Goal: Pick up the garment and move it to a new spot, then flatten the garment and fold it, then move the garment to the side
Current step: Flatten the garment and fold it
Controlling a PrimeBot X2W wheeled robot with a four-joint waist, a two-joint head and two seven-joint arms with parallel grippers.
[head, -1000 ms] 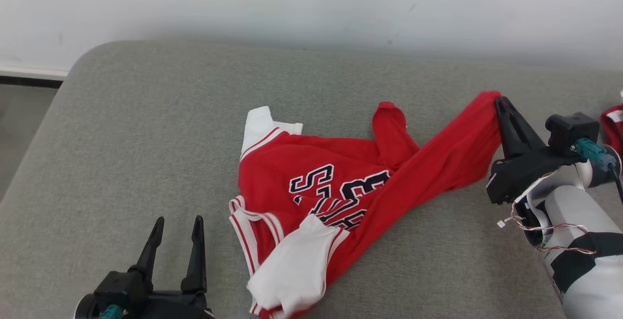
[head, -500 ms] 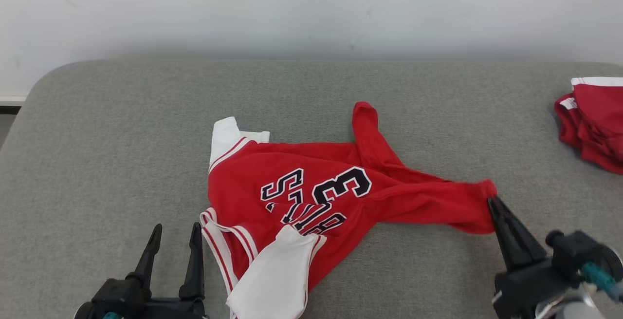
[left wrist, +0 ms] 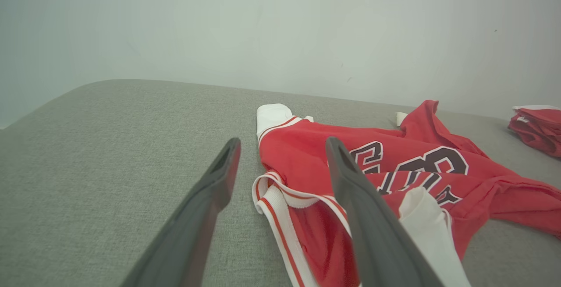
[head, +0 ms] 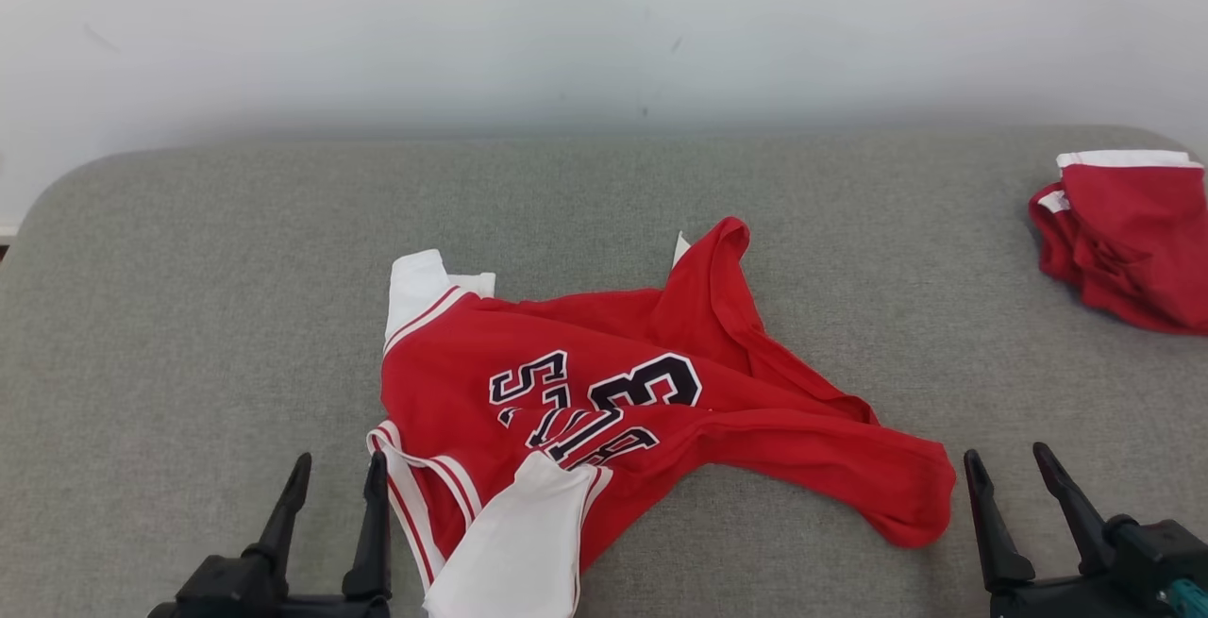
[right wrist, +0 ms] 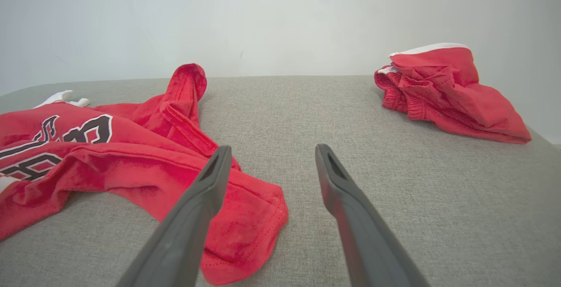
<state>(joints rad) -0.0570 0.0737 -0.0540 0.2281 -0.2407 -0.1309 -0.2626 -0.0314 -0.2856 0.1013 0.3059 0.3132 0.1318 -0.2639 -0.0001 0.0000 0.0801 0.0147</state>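
I read the left gripper [head: 340, 458] at the lower left of the head view with its two dark fingers parted moderately and nothing between them; its inner finger stands just beside the striped white-and-red trim of the garment, and I cannot tell whether they touch. The right gripper [head: 1005, 453] at the lower right is spread to a similar width and is likewise empty. In the right wrist view its left finger overlaps the red cloth, so contact cannot be confirmed there. The red jersey with white sleeves and dark lettering [head: 604, 382] lies crumpled on the grey fabric-covered surface [head: 189, 269], between the two grippers. Its long axis runs diagonally, from a white sleeve at the far left to a red end near the right gripper. A second white sleeve lies folded over the near edge, and a red flap stands up at the far side. A bundled red-and-white cloth [head: 1123, 250] sits well apart at the far right, before the pale wall [head: 566, 24].
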